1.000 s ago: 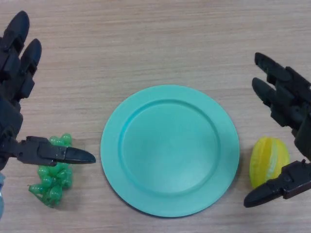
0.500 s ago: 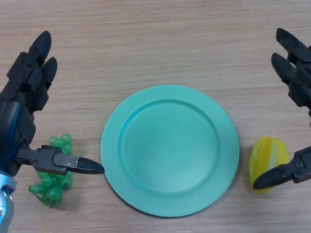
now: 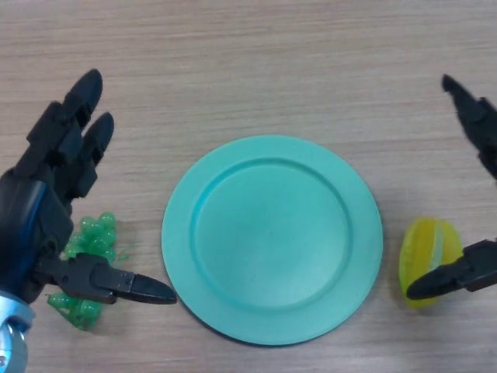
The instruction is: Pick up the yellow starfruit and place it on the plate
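Observation:
The yellow starfruit lies on the wooden table just right of the teal plate. My right hand comes in at the right edge, open; its fingers reach up past the fruit and its thumb hovers above the fruit's lower right side. My left hand is open at the left, fingers straight, thumb pointing toward the plate's left rim. The plate holds nothing.
A bunch of green grapes lies left of the plate, partly under my left hand. The wooden table stretches away behind the plate.
My right hand has drawn back toward the right edge, showing less of itself. My left hand has moved right and inward over the grapes. The starfruit and plate have not moved.

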`<state>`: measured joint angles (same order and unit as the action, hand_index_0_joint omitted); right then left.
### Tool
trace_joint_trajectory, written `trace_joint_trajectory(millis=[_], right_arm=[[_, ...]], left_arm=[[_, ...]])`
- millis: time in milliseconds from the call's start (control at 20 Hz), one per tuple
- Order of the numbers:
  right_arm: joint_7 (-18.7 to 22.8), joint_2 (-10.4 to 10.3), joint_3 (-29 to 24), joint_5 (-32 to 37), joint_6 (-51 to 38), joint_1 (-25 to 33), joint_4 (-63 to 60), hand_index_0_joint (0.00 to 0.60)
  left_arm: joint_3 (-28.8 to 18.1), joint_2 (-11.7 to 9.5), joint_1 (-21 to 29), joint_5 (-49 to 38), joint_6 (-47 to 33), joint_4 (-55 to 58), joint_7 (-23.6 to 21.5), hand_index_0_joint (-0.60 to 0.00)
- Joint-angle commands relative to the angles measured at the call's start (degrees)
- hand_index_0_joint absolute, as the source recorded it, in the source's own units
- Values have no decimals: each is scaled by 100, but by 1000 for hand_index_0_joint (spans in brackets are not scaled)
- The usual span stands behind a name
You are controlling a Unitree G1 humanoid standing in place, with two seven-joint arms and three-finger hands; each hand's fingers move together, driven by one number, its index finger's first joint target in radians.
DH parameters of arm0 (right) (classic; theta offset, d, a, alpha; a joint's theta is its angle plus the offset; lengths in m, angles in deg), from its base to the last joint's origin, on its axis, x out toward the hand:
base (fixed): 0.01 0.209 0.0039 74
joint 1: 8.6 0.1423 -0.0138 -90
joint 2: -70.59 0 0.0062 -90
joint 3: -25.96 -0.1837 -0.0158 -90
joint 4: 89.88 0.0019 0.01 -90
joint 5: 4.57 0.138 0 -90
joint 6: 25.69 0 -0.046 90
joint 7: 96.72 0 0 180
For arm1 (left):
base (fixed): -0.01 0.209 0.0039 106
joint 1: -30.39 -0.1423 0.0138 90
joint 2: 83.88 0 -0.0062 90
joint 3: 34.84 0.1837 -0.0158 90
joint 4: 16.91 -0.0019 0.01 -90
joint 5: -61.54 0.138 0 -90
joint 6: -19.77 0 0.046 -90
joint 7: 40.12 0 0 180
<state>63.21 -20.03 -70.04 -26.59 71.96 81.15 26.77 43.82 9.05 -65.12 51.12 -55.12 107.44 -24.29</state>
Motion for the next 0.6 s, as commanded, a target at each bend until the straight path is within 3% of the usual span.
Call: trace_joint_trajectory(millis=[50, 250, 600], right_arm=[[390, 158, -197, -149, -263, 137, 169, 0], [402, 126, -50, -531, 9, 114, 22, 0], [857, 134, 115, -707, -414, 233, -1004, 0]], left_arm=[[-199, -93, 41, -249, -481, 413, 62, 0], [-229, -100, 45, -357, -300, 485, 61, 0], [-262, -103, 50, -334, -305, 450, 24, 0]])
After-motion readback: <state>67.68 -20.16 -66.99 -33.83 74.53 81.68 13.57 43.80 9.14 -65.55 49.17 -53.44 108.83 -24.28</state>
